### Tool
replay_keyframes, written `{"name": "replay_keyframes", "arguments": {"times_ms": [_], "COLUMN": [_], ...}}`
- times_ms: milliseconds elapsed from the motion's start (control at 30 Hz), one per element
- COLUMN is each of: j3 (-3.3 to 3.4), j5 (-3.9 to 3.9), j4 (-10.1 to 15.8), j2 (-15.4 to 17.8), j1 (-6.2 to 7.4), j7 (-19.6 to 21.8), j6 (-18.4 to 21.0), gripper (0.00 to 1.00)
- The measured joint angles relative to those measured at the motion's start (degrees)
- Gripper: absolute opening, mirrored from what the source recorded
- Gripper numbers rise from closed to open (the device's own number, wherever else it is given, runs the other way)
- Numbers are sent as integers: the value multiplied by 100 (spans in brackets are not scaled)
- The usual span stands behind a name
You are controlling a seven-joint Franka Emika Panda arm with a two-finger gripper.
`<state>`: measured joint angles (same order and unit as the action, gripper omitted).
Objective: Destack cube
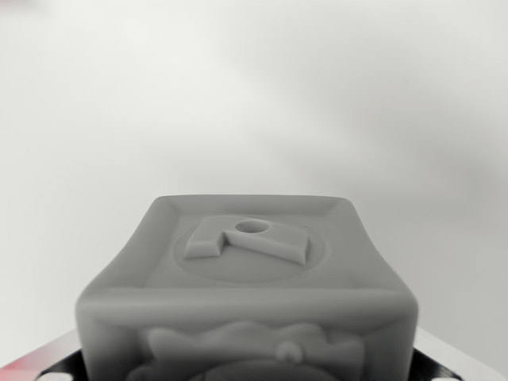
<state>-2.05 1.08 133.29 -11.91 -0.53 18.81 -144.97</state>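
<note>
Grey cube (250, 294) in the lower middle of the wrist view, raised letter R on top, pincer state cannot be told

The cube (248, 298) runs off the bottom edge of the frame, so its near face shows only in its upper part, and the raised relief there is blurred and cut off, too unclear to read. At the lower left and lower right corners, slivers of the gripper (456, 367) poke out from behind the cube; most of it is hidden, and whether its jaws are open or closed cannot be told. The background is a pale, unfocused blur.
</note>
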Motion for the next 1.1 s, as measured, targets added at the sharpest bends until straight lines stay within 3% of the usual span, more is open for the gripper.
{"name": "replay_keyframes", "arguments": {"times_ms": [1100], "j3": [113], "j5": [-36], "j4": [102], "j2": [-195], "j1": [-591], "j7": [-733], "j6": [-297], "gripper": [0]}}
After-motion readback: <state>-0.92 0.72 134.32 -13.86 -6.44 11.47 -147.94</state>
